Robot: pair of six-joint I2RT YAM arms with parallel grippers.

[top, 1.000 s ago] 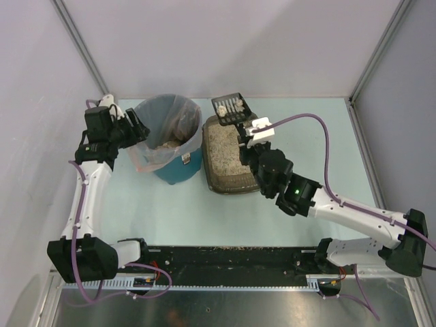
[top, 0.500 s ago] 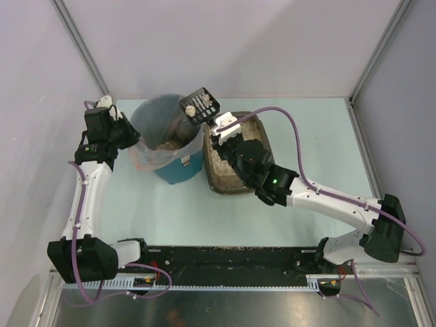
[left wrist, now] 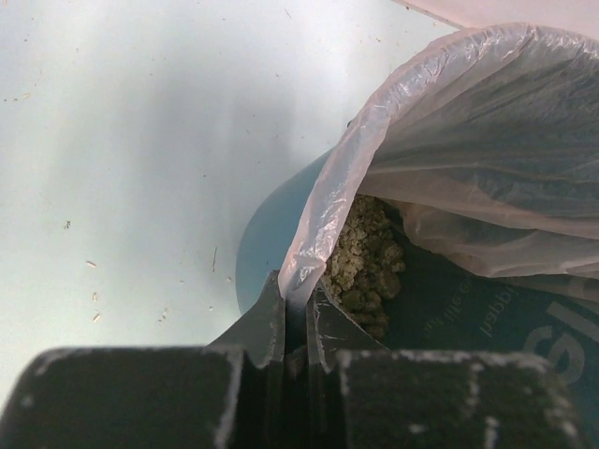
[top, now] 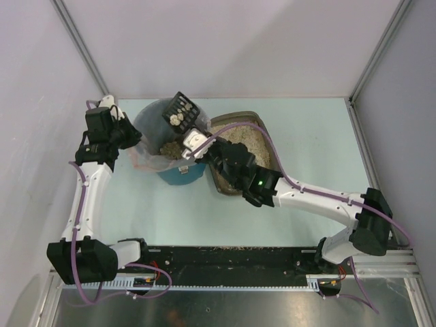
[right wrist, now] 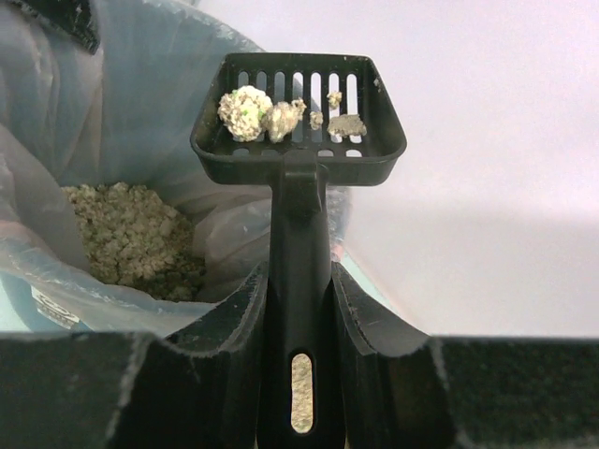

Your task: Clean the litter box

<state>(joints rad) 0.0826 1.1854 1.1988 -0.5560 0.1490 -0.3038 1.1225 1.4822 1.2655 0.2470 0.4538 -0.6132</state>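
Note:
The litter box [top: 254,122] lies right of the teal bin [top: 178,174], its beige granules partly hidden by my right arm. My right gripper [right wrist: 299,281] is shut on the handle of a black slotted scoop [right wrist: 298,117], also seen from above [top: 180,111]. The scoop holds a few pale clumps [right wrist: 245,112] and hangs over the bin's open mouth. My left gripper [left wrist: 297,301] is shut on the edge of the clear plastic liner [left wrist: 356,178] at the bin's left rim. Greenish clumped litter [left wrist: 367,262] lies inside the liner.
The bin stands against the litter box's left side. White walls close in the back and left; a metal frame post [top: 368,61] runs up at the right. A black rail [top: 231,262] crosses the near edge between the arm bases.
My right arm swung the loaded scoop leftward from above the litter box to above the bin. My left gripper closed onto the liner's edge.

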